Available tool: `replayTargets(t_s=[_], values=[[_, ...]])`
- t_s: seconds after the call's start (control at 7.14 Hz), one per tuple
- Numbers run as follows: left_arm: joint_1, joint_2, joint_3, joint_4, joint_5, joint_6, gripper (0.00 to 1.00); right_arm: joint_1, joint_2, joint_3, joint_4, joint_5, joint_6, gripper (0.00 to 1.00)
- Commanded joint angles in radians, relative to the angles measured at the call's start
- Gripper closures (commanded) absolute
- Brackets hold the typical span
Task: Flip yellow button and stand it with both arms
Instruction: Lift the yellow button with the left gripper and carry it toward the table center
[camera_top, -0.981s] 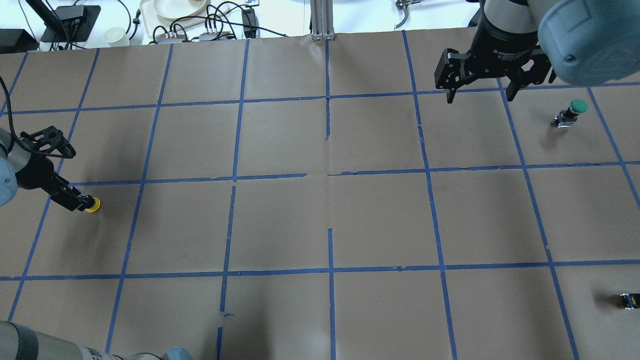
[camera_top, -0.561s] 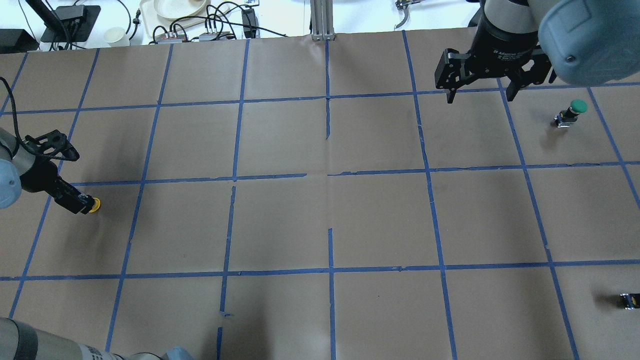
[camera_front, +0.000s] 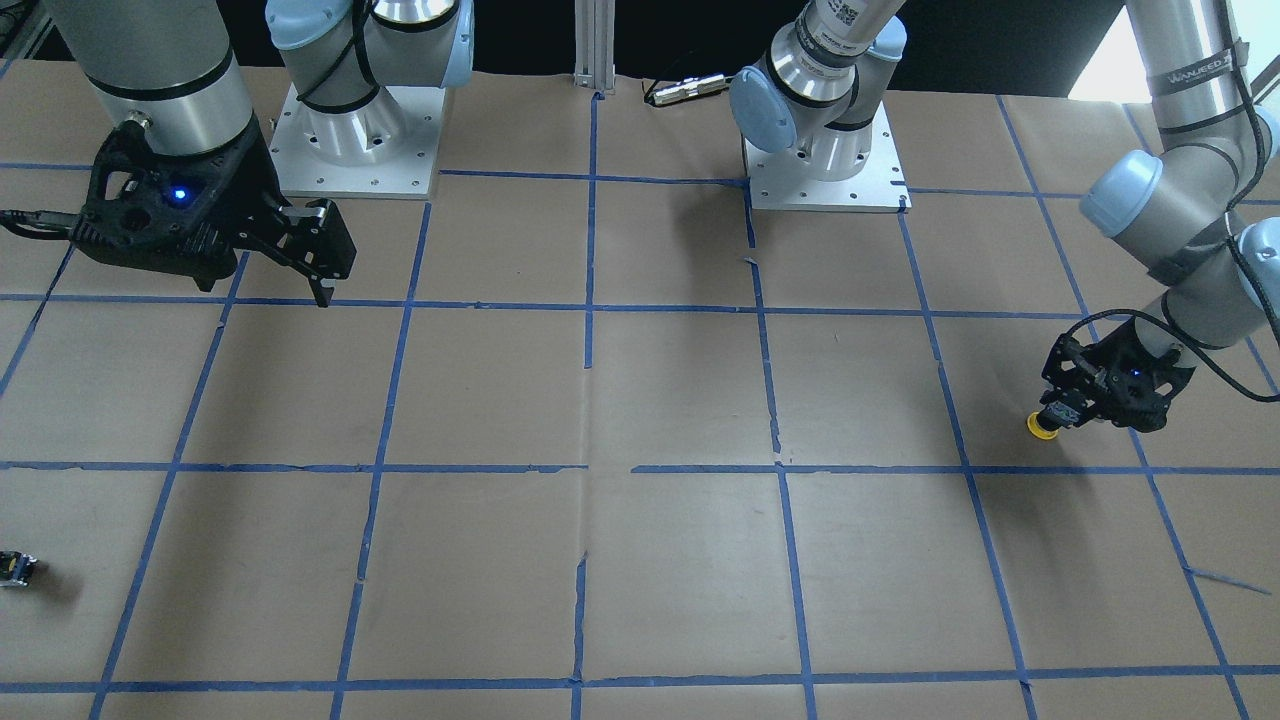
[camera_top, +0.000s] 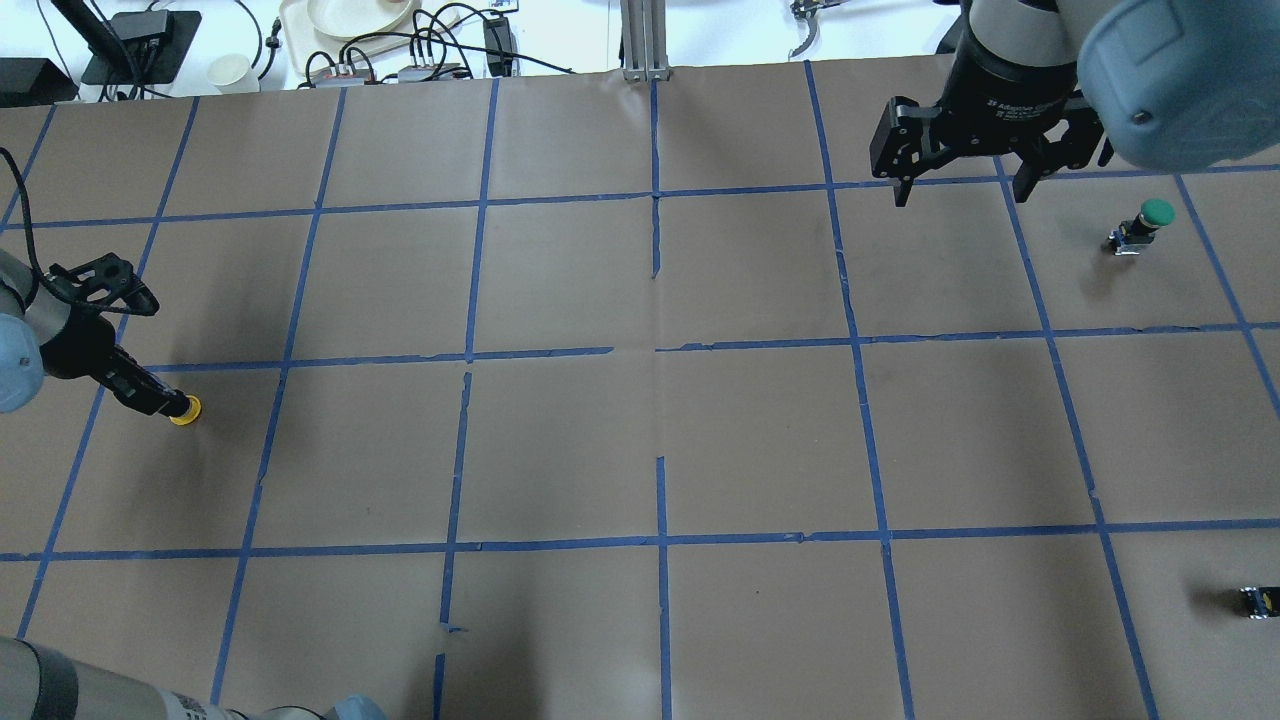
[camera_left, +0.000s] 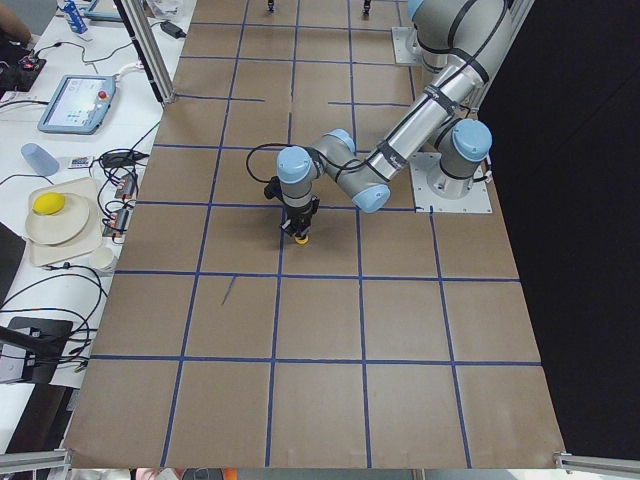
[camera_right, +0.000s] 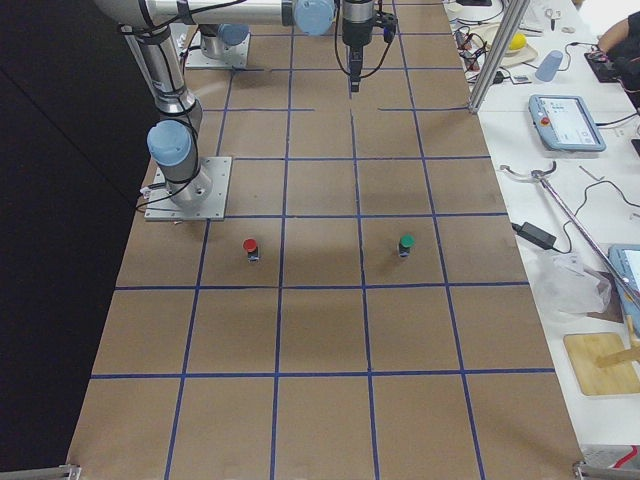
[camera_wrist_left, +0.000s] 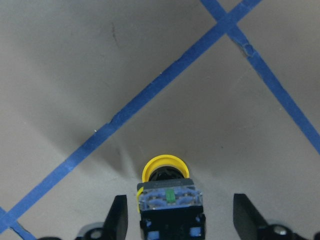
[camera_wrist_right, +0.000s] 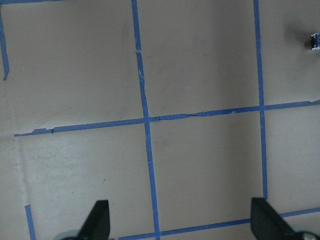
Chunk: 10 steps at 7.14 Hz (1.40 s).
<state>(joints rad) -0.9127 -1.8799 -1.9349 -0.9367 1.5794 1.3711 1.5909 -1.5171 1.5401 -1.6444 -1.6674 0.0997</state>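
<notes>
Your left gripper (camera_wrist_left: 181, 212) straddles the button (camera_wrist_left: 169, 195), fingers closing; centre on its body before clenching. The right gripper (camera_top: 958, 197) hangs open, far right.

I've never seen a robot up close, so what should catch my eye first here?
The bright yellow button, cap down on the table at the robot's left end, with the closing left pincer straddling its body. Far across, the right pincer hangs open above the table, a green button standing nearby.
</notes>
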Motion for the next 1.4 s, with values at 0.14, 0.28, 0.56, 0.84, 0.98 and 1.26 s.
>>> replayTargets(t_s=[0.14,0.28,0.56,0.84,0.98,1.26], values=[[-0.050,0.030,0.045,-0.020,-0.007,-0.074,0.85,-0.002,0.000,0.000,0.000,0.000,0.000,0.00],[-0.089,0.072,0.091,-0.136,-0.028,-0.099,0.85,-0.002,0.000,0.000,0.000,0.000,0.000,0.00],[-0.225,0.137,0.116,-0.276,-0.189,-0.308,0.85,-0.002,0.000,0.000,0.000,0.000,0.000,0.00],[-0.374,0.181,0.123,-0.420,-0.353,-0.326,0.84,-0.002,0.000,0.000,0.000,0.000,0.000,0.00],[-0.382,0.212,0.122,-0.520,-0.501,-0.319,0.84,-0.003,0.000,0.000,0.000,0.000,0.000,0.00],[-0.388,0.254,0.117,-0.681,-0.742,-0.314,0.84,-0.015,0.005,0.000,-0.006,0.000,-0.003,0.00]])
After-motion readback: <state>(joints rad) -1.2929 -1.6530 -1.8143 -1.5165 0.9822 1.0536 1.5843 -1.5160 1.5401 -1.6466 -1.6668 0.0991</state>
